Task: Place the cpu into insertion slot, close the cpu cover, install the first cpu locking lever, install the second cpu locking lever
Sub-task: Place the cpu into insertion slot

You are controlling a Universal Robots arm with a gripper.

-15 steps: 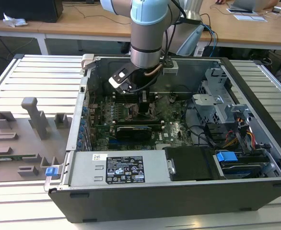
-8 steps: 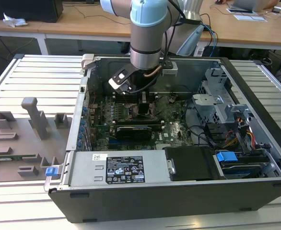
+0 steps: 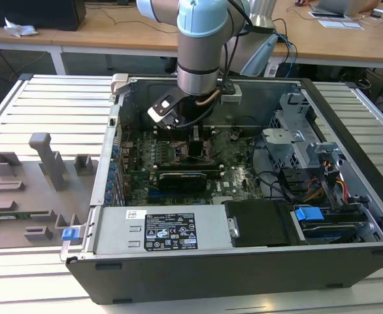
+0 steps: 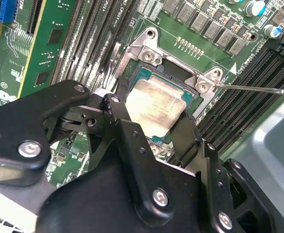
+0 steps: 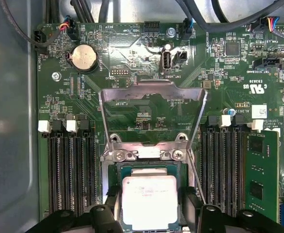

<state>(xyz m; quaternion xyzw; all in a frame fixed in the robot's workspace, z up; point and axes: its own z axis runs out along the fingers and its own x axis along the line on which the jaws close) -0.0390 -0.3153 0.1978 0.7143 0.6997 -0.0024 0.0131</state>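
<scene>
Arm's down inside the pc case (image 3: 244, 275), gripper (image 4: 151, 114) right over the mobo. Its fingers (image 4: 118, 114) are spread open at two opp sides of the cpu (image 5: 149, 201), which sits flat in the insertion slot (image 4: 173, 74), btwn the RAM slots (image 5: 71, 170). The cpu cover (image 5: 151, 87) stands hinged up, open. One thin locking lever (image 4: 258, 89) sticks out, unlatched

Exterior view: arm (image 3: 201, 59) blocks the middle of the motherboard (image 3: 234, 173). Second wrist view: gripper (image 4: 150, 119) body covers one edge of the cpu (image 4: 156, 102) and the insertion slot (image 4: 143, 73) side beneath it. Whether it touches the cpu can't be told. First wrist view: insertion slot and gripper cut off by the picture edge.
</scene>
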